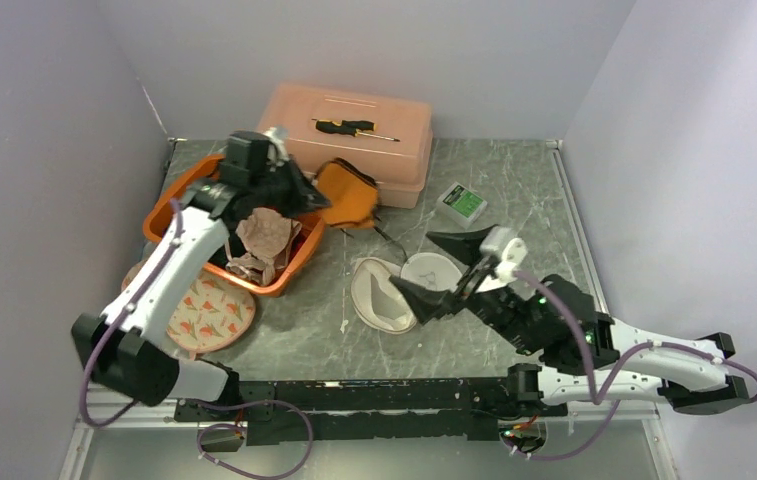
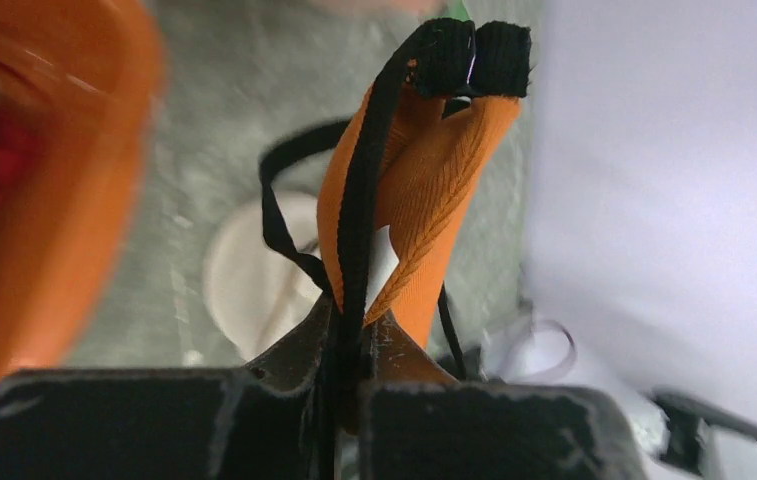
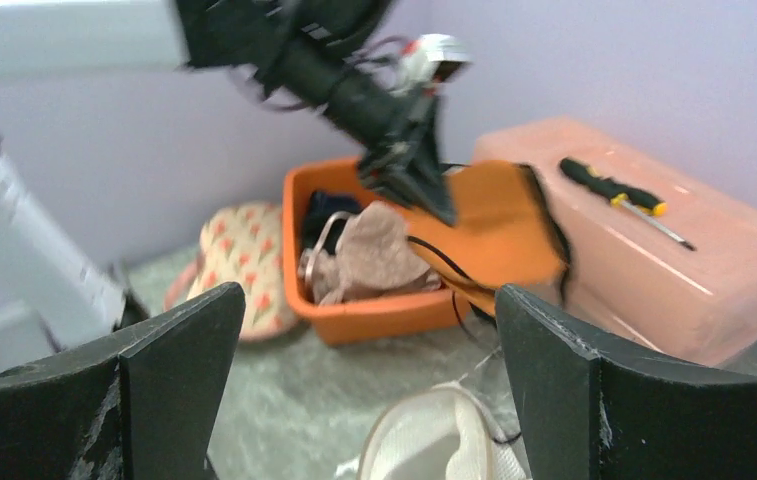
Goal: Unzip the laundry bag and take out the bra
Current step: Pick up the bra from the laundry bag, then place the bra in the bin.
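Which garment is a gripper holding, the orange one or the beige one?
The orange bra with black trim, pinched in the shut left gripper; the beige garment lies loose in the orange bin.

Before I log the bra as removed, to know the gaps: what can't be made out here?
- Laundry bag zipper: too small in the top view; right wrist view cuts the bag at its bottom edge.
- Bra: left wrist view shows only a folded part; the left tool hides the rest.
- Basket contents: partly under the left arm in the top view; blurred at the left wrist.
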Controlling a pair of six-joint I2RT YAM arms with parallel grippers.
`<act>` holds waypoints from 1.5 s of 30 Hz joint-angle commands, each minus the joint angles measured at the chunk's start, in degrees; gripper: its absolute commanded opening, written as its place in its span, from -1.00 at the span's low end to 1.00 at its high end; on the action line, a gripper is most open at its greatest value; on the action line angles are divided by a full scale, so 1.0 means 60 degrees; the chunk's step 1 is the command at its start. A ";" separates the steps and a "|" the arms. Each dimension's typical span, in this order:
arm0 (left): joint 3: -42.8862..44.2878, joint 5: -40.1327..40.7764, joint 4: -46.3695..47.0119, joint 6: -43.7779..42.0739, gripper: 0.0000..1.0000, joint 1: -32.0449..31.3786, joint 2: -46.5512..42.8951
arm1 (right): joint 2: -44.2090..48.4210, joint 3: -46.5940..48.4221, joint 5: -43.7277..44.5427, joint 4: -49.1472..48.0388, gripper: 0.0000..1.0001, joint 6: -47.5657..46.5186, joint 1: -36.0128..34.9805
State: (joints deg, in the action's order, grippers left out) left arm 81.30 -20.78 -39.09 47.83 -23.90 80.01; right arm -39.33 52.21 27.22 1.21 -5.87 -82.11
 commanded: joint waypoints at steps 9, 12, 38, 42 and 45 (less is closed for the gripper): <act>0.1353 0.5057 -0.1615 -0.2650 -0.95 0.1570 -0.1453 | 0.0073 -0.1294 0.2750 -0.1316 0.99 0.1717 0.0777; 0.1822 0.5247 -0.1966 -0.2925 -0.95 0.2288 -0.1275 | 0.0166 -0.1767 0.2329 -0.1067 0.99 0.2412 0.1173; -0.2013 0.0595 0.3092 -0.1673 -0.95 0.7053 0.0501 | 0.1024 -0.5487 0.0170 -0.1438 0.96 0.5420 0.2303; -0.2849 0.0200 0.3963 -0.1301 -0.95 0.7180 0.0856 | 0.1246 -0.5647 0.0211 -0.1362 0.96 0.5308 0.2302; -0.3359 0.0043 0.4495 -0.1076 -0.95 0.7179 0.1046 | 0.1262 -0.5632 0.0183 -0.1332 0.96 0.5211 0.2315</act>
State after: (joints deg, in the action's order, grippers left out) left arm 63.81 -16.62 -20.38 38.44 18.96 85.43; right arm -32.51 18.61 28.14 -5.98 25.58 -68.38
